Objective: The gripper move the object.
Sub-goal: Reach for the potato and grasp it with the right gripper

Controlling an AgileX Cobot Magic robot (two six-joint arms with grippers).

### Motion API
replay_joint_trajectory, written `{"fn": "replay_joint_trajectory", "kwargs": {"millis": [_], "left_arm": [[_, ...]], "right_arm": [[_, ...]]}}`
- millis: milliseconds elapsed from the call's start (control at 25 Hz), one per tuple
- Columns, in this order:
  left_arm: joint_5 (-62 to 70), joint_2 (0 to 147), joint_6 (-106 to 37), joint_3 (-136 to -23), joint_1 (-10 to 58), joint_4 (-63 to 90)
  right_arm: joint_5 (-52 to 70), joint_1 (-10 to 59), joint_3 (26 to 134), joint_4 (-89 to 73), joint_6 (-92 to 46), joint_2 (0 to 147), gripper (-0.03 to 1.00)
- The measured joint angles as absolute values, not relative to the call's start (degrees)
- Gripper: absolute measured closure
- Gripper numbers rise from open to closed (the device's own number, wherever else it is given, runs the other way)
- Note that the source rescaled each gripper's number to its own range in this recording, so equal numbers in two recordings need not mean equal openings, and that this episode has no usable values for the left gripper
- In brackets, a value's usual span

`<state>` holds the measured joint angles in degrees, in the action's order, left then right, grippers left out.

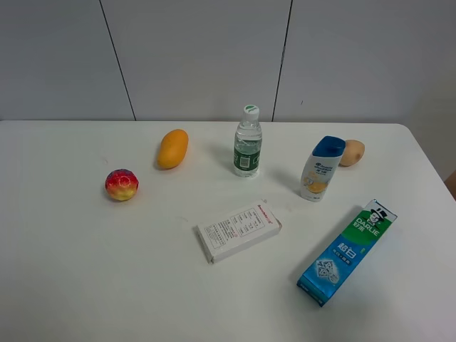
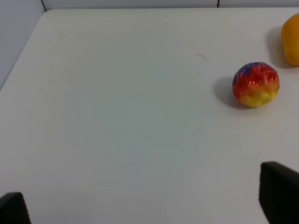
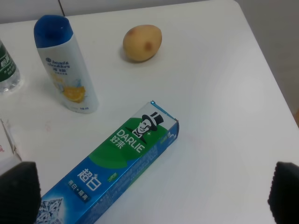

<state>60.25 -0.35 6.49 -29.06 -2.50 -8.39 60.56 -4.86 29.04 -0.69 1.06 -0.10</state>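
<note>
The tan-brown potato [image 1: 353, 152] lies at the back right of the white table [image 1: 85, 271], just behind and to the right of a white shampoo bottle with a blue cap [image 1: 322, 169]. It also shows in the right wrist view [image 3: 142, 43]. My right gripper [image 3: 152, 193] is open and empty, well short of the potato, with a fingertip [image 3: 18, 191] at each lower corner of its view. My left gripper [image 2: 145, 205] is open and empty over bare table, near the red-yellow apple [image 2: 255, 84]. Neither arm shows in the exterior high view.
A blue-green toothpaste box [image 1: 348, 251] [image 3: 112, 172] lies between the right gripper and the potato. A water bottle [image 1: 247, 142] stands at the back middle, an orange-yellow mango [image 1: 172, 148] and the apple [image 1: 122, 184] at the left, a white carton [image 1: 239, 231] in the middle.
</note>
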Motion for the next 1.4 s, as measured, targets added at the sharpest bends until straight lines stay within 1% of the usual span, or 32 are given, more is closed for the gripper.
{"fn": "replay_joint_trajectory", "kwargs": {"millis": [1400], "left_arm": [[60.25,-0.35,6.52,-29.06,-2.50,-8.39]], "right_arm": [[60.56,-4.86,29.04,-1.14,1.12,-0.10,-0.03]]}}
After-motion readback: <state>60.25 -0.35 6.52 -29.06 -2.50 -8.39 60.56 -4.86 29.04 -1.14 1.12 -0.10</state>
